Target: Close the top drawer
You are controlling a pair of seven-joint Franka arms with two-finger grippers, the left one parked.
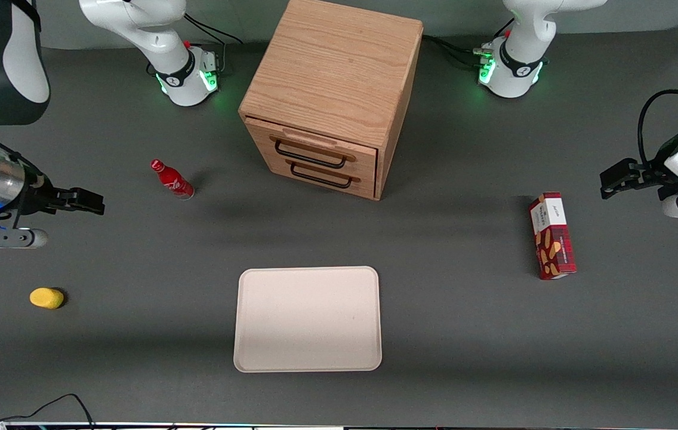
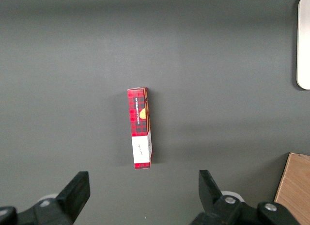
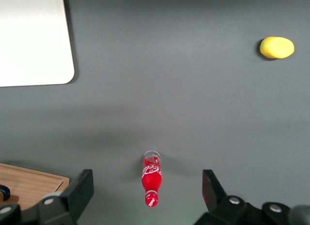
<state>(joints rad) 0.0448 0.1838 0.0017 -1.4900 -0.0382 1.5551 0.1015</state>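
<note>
A dark grey matte bench (image 1: 470,310) fills the scene, lit evenly with soft shadows lying under the arms. Near the middle, between the two arm bases, stands a light-oak cabinet (image 1: 339,71), turned slightly so its front faces the front camera at an angle. Its top drawer (image 1: 315,149) sits flush with the cabinet face, its black wire handle (image 1: 309,156) just above the lower drawer (image 1: 330,177), which has the same kind of handle.

The end effector (image 1: 79,200) of the working arm hangs above the bench toward the working arm's end, well apart from the cabinet; in the right wrist view its two black fingers (image 3: 80,191) stand wide apart with nothing between them. A small red bottle (image 1: 172,180) stands upright on the bench between the end effector and the cabinet. A yellow rounded object (image 1: 46,298) lies nearer the front camera, at the working arm's end.

A pale, empty rectangular tray (image 1: 308,319) lies flat in front of the cabinet, nearer the camera. Toward the parked arm's end, a red plaid box (image 1: 552,235) lies on its side
</note>
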